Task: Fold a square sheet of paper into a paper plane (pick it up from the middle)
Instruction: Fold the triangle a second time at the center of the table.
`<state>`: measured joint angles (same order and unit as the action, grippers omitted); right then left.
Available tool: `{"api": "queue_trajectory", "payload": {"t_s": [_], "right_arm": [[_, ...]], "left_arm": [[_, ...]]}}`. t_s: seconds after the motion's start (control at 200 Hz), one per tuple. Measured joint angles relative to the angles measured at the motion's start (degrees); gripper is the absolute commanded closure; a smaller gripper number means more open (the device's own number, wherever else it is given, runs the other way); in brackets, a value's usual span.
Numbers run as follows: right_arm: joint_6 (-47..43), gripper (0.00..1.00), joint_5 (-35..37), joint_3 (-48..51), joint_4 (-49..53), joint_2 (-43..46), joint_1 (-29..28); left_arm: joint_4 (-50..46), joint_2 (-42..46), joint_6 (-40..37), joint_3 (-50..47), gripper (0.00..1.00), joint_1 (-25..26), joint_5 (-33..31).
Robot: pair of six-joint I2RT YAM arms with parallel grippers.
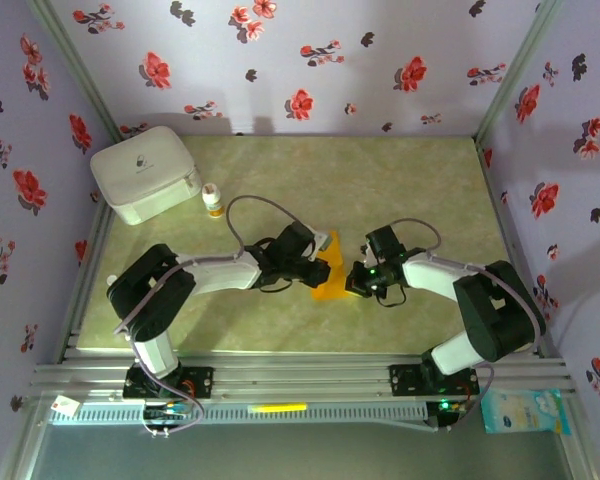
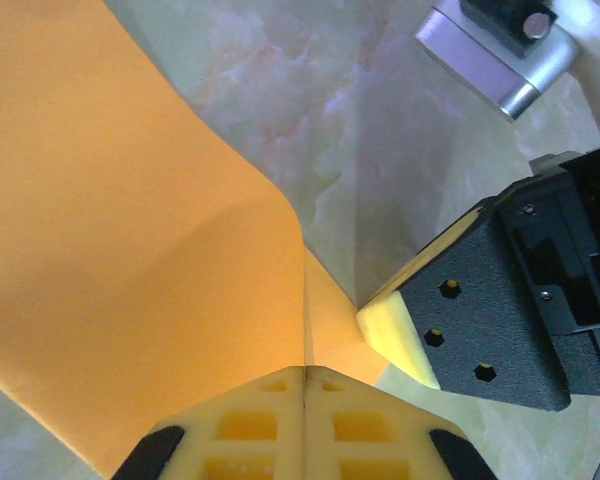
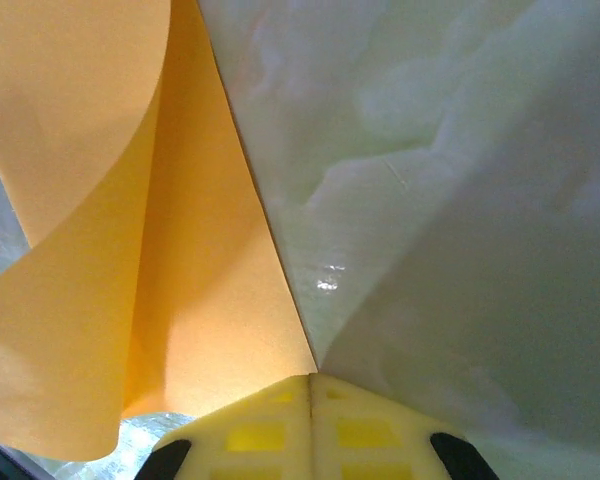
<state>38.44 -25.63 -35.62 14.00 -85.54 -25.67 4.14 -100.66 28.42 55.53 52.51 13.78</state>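
- The paper (image 1: 330, 288) lies near the middle of the bench (image 1: 400, 180), between the two arms. It is no longer a flat square: layers overlap and one flap curls up off the surface.
- The left claw (image 2: 305, 385) is clenched, its yellow pads pressed together on the paper where a crease line runs into the seam between them.
- The right claw (image 3: 312, 385) is also clenched, nipping the paper at a narrow point where a straight folded edge runs down to its tips. In the left wrist view, one of its fingers sits just beside the left claw at the same corner of the sheet.
- A small bottle (image 1: 212, 200) and a white box (image 1: 145, 172) stand close together at the far left, out of the way.
- Step in hand, as I judge it: mid-fold, with both claws pinching close together to hold or set a crease. No dart shape yet.
- The next move likely calls for one claw to keep the crease pinned while the other lets go and re-grips the raised flap. Thin paper can slip or tear if both pull apart.
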Motion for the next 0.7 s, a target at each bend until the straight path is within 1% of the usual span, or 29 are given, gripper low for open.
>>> {"api": "queue_trajectory", "payload": {"t_s": [0.345,0.605,0.7], "right_arm": [[-0.02,0.99,-0.24,-0.28,0.68,0.35,0.0],[3.48,0.98,-4.61,0.96,-4.22,1.97,-0.28],[4.22,0.98,-5.07,0.94,-5.66,1.79,-0.87]], "left_arm": [[0.63,-2.78,0.07,-0.02,1.0,-1.16,0.02],[2.01,-2.78,0.87,-0.22,1.0,-1.16,0.61],[2.36,-2.78,1.16,-0.22,1.0,-1.16,0.87]]}}
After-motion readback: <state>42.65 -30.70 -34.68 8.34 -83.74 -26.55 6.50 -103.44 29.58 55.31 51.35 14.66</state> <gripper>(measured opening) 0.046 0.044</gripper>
